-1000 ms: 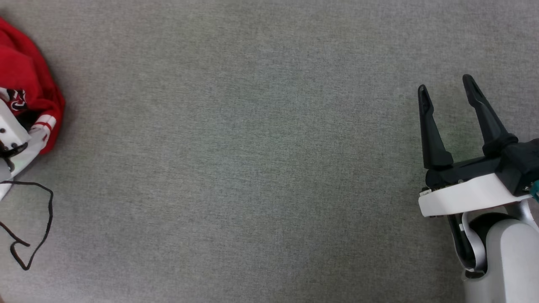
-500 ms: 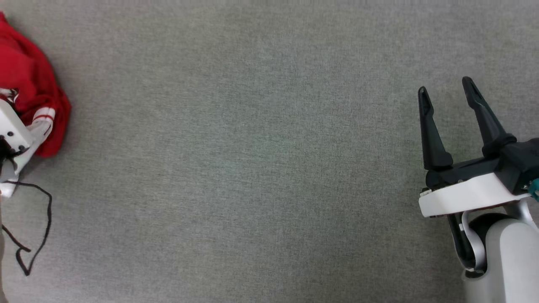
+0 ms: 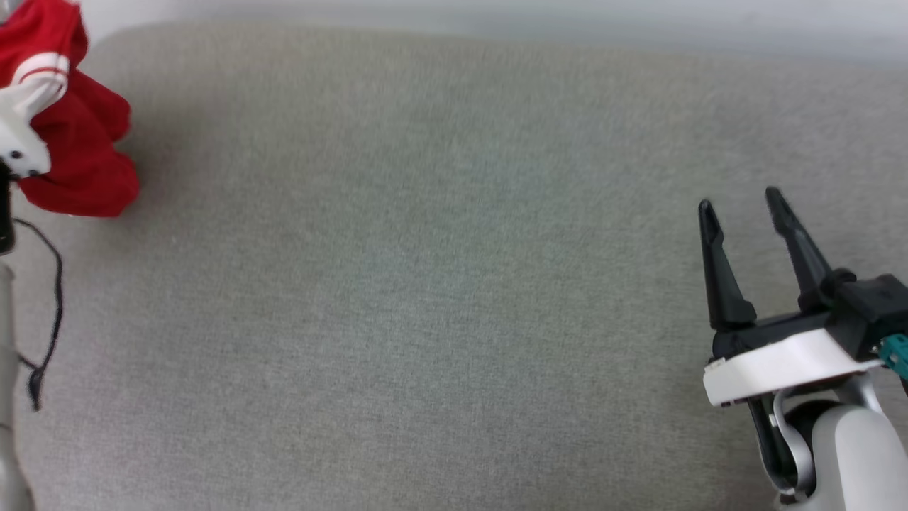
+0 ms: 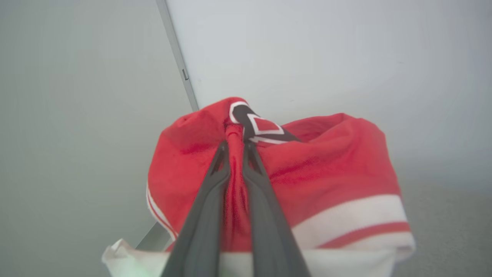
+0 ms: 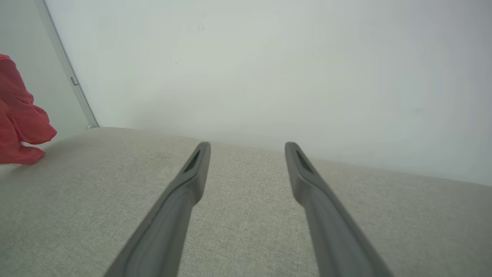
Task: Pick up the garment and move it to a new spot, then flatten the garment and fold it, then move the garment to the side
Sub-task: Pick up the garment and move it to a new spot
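Garment [image 4: 326,161] bunched in left hand [image 4: 233,145], black cable [image 3: 59,298] beside, pale wall [image 4: 307,50] behind.

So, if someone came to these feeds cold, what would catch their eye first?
The bunched red jersey T-shirt with white, red-striped sleeve trim at the head view's far left stands out against the plain grey fabric surface. In the left wrist view the left gripper is shut on a fold of it. The right gripper sits open at the lower right, holding nothing.

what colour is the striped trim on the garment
White with a red stripe, on the red garment; clearest in the left wrist view.
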